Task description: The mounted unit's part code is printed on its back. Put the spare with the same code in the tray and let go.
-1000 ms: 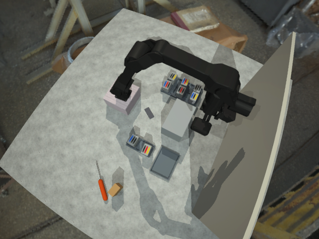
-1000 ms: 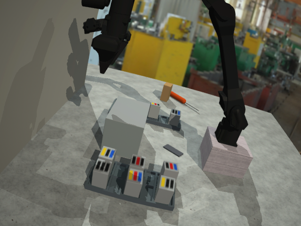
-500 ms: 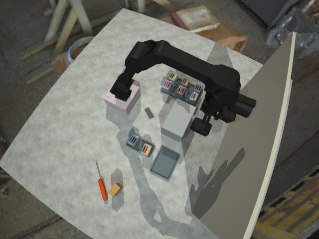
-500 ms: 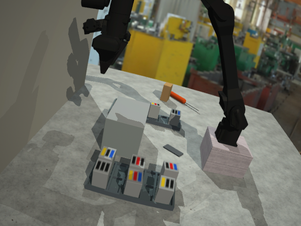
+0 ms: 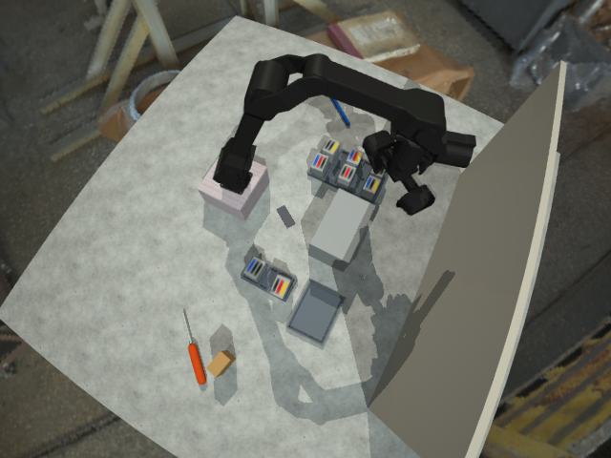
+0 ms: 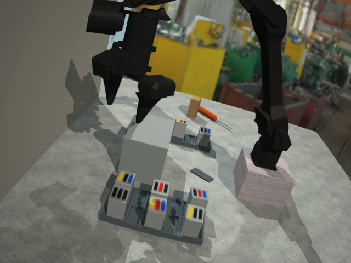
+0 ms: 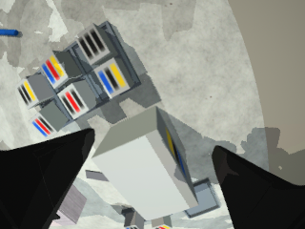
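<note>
The mounted unit is a plain grey box in the middle of the table; it also shows in the exterior view. In the wrist view, its side facing the wall panel carries a narrow strip with yellow and blue marks, seen edge-on. A rack holds several grey spares with three-stripe codes, among them a yellow-black-blue one. A second rack holds two spares. The grey tray lies empty beside the second rack. My gripper is open and empty, hovering above the unit's far edge.
A tall beige panel stands along the table's right side, close to the gripper. The arm's pink base block, a dark flat plate, a blue pen, an orange screwdriver and a wooden block are on the table.
</note>
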Motion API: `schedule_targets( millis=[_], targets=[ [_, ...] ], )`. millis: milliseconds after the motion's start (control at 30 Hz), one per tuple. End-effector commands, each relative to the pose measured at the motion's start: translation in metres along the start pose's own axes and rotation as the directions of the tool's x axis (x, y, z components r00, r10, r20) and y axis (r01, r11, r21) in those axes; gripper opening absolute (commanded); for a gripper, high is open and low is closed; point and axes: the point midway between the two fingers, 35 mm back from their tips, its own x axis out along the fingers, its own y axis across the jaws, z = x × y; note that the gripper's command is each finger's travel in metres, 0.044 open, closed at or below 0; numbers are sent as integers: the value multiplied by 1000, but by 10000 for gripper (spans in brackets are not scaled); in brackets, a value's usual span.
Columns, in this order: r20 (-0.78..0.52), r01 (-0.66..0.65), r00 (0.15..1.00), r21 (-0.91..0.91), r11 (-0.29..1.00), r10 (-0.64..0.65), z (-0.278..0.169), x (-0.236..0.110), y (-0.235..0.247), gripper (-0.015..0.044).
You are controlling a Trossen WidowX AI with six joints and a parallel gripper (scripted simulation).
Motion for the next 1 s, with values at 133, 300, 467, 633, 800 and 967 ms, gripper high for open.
schedule_targets(
  millis=[133, 300, 467, 633, 800, 967],
  targets=[
    [4, -7, 1000, -578, 816, 12, 22, 25, 62, 440],
    [4, -7, 1000, -578, 816, 12, 22, 25, 62, 440],
    [4, -7, 1000, -578, 816, 12, 22, 25, 62, 440],
    [4, -7, 1000, -578, 816, 12, 26, 52, 65, 335],
    [4, -7, 1000, -578, 816, 12, 27, 65, 67, 300],
    [4, -7, 1000, -578, 816, 12, 27, 65, 67, 300]
  ],
)
